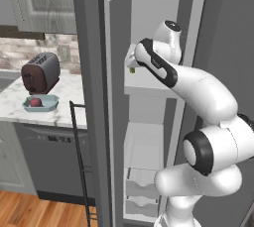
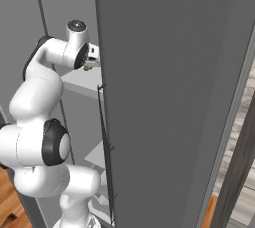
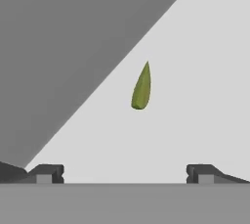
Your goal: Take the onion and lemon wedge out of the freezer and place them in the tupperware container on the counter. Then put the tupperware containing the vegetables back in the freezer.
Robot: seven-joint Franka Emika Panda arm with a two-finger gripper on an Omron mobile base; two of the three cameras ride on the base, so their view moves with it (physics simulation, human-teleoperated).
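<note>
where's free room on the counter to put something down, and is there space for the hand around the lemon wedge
The counter is bare right of the tupperware container, up to the freezer; its back corner is crowded by the toaster. White shelf lies bare all round the lemon wedge.

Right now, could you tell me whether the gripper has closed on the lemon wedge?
No, the fingertips stand wide apart, with the lemon wedge lying ahead, untouched.

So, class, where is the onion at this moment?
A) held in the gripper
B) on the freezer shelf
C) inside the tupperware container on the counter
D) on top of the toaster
C: the onion sits in the tupperware container on the counter, beside the toaster.
</note>
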